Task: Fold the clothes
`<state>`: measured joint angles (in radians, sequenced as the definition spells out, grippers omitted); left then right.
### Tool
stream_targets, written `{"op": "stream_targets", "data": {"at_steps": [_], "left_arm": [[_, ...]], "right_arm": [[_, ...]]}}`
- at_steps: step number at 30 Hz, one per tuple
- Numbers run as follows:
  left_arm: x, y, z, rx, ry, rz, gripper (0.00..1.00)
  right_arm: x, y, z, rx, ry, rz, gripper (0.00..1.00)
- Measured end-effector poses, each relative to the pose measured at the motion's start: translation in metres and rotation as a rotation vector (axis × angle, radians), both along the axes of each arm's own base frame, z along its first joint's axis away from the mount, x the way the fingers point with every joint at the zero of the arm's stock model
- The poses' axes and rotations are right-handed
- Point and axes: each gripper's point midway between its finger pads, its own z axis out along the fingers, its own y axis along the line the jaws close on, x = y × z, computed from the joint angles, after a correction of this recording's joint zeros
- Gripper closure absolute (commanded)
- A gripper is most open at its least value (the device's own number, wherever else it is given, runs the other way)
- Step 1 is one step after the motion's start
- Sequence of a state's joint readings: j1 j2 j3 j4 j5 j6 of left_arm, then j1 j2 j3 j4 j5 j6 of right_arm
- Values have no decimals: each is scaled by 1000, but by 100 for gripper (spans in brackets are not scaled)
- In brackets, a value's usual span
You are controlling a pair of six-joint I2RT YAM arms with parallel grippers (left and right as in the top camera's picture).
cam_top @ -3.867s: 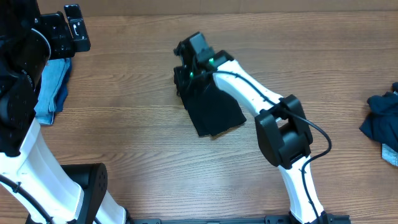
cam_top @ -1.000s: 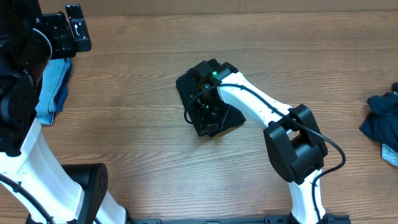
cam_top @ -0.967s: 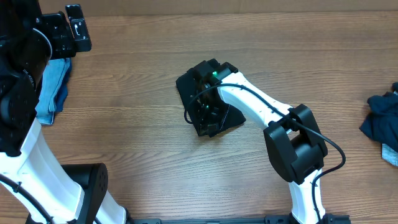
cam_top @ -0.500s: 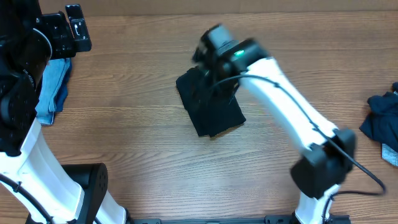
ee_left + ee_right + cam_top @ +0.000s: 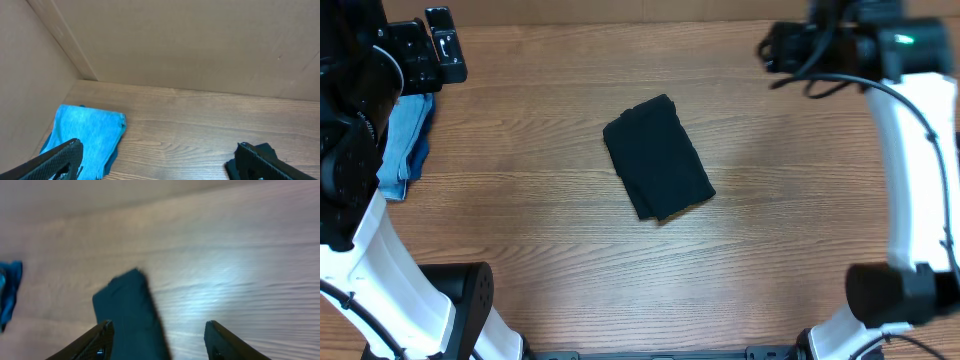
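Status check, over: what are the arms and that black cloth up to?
Left jaws open, empty. Right jaws open, empty, off to the side. Black folded garment flat on the wooden table, untouched. Nothing in the way.

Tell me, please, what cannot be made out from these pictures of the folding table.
Blue cloth: overhead, the left arm covers part of it; in the left wrist view the bottom edge cuts it off.
Black garment: in the right wrist view, motion blur and the bottom edge hide its near end.
Right gripper: blurred overhead, so its opening cannot be read there.
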<state>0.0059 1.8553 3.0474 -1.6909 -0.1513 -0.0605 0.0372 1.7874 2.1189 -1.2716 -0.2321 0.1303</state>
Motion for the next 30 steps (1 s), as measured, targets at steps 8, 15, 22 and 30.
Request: {"op": "stream_targets", "data": {"at_steps": [8, 15, 22, 30], "left_arm": [[1, 0, -1, 0, 2, 0, 0], [2, 0, -2, 0, 5, 0, 0], [2, 0, -2, 0, 5, 0, 0], [2, 0, -1, 0, 5, 0, 0]], "right_arm": [[-59, -49, 103, -8, -265, -125, 0], [-109, -49, 158, -25, -431, -141, 0], [-109, -52, 152, -36, -405, -156, 0], [-104, -53, 146, -38, -385, -157, 0]]}}
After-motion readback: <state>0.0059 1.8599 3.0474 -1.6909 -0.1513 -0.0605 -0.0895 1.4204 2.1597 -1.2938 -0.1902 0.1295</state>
